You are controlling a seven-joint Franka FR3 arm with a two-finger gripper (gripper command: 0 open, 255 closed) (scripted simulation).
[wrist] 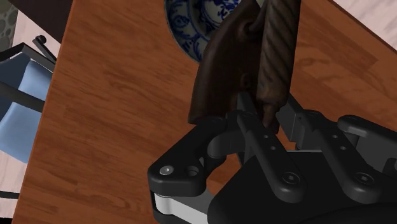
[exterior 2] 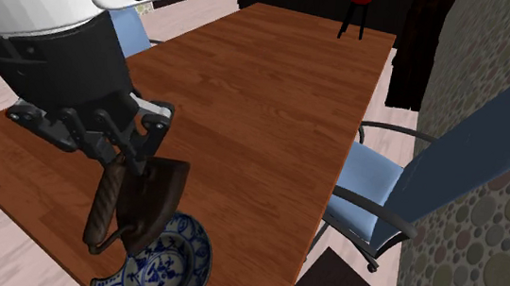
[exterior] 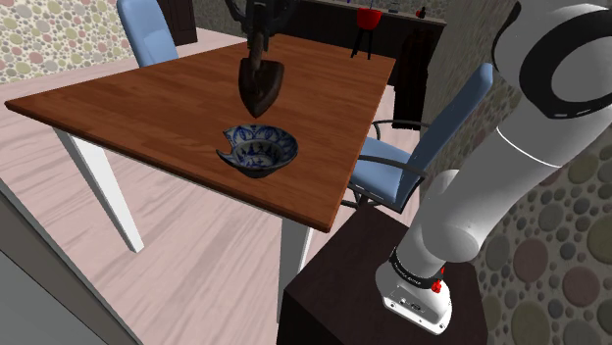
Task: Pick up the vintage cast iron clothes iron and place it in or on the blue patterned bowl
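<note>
The pincer (exterior 2: 132, 160) clasped the iron (exterior: 260, 83) by its handle. The iron hung point-down in the air over the table (exterior: 147, 108), just above the bowl (exterior: 261, 150).

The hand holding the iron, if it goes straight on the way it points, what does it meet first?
Likely the rim of the blue patterned bowl, or the table beside it; the iron held in the hand leads. Depth is unclear.
</note>
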